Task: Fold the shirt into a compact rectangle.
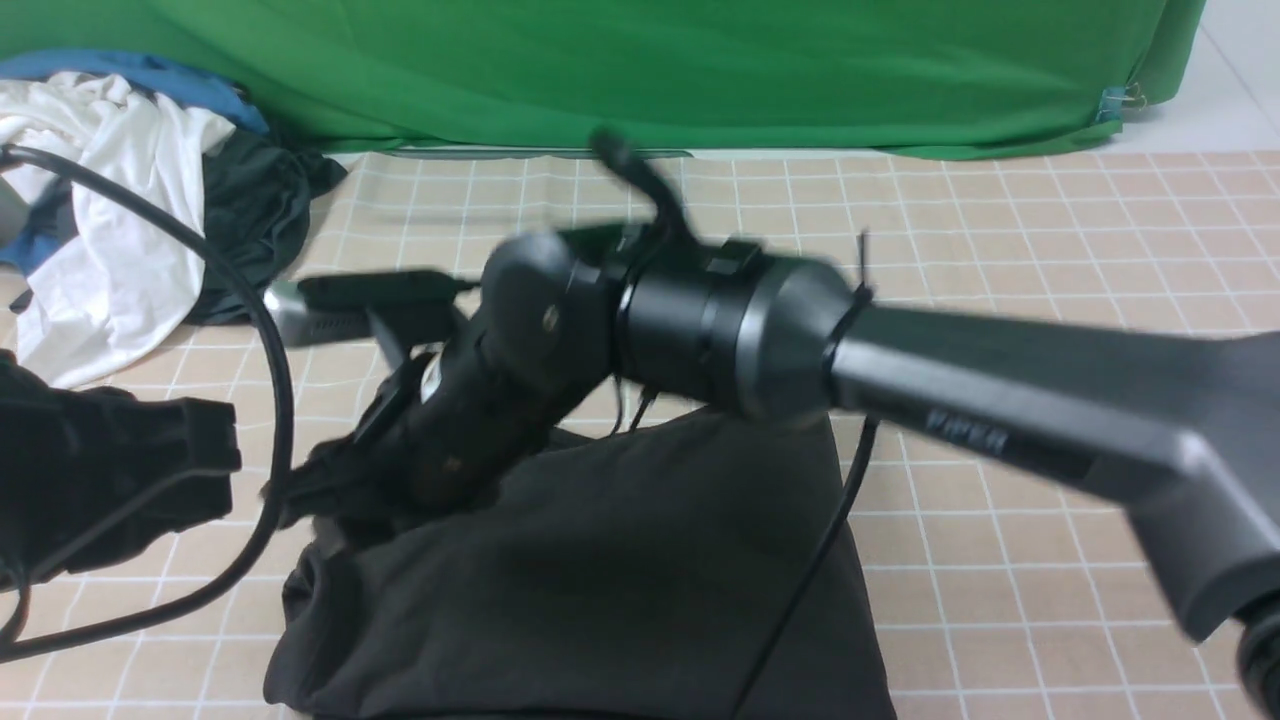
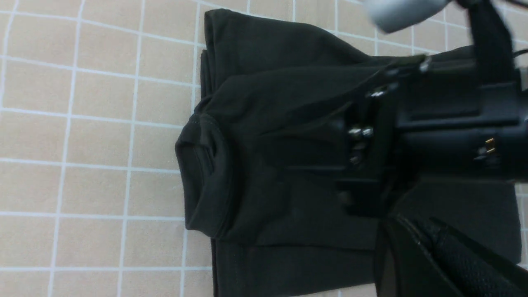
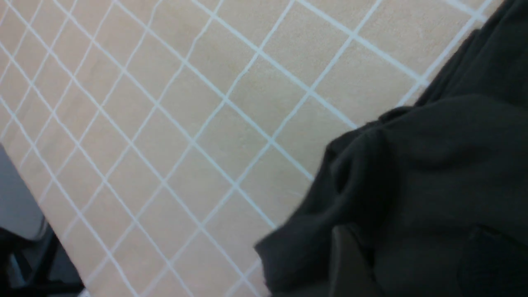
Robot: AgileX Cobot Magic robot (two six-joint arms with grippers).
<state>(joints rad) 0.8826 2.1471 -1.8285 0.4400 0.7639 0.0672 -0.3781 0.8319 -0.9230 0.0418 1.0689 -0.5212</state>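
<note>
Black cotton is filling the near middle of the front view: the shirt point(image 1: 600, 590) is lying on the counter point(image 1: 1050, 250), already folded into a thick bundle. One right arm point(image 1: 1000, 410) is reaching across it from the right, and its gripper point(image 1: 310, 490) is hanging low at the bundle's left edge, blurred. I cannot tell there how its fingers are standing. One left gripper point(image 1: 110, 480) is showing at the left edge, apart from the shirt; its fingers are not visible, but I am judging them pressed together and holding nothing. Far left, a pile point(image 1: 120, 210) of other clothes is lying: white, blue and dark pieces, at least three.

In the left wrist view the shirt point(image 2: 264, 165) is showing several layers with the collar point(image 2: 202, 181) on one end. The right gripper point(image 2: 371, 165) is sitting over the cloth, too dark to read.

In the right wrist view one corner of the shirt point(image 3: 412, 185) is resting loose on the counter point(image 3: 206, 103). One finger point(image 3: 346, 264) is showing just beside the cloth, and nothing seems pinched; the jaws are probably spread.

The shirt is looking soft, light and limp. It will be sagging and sliding when lifted, so I would be taking it at a folded edge or corner, through all layers.
</note>
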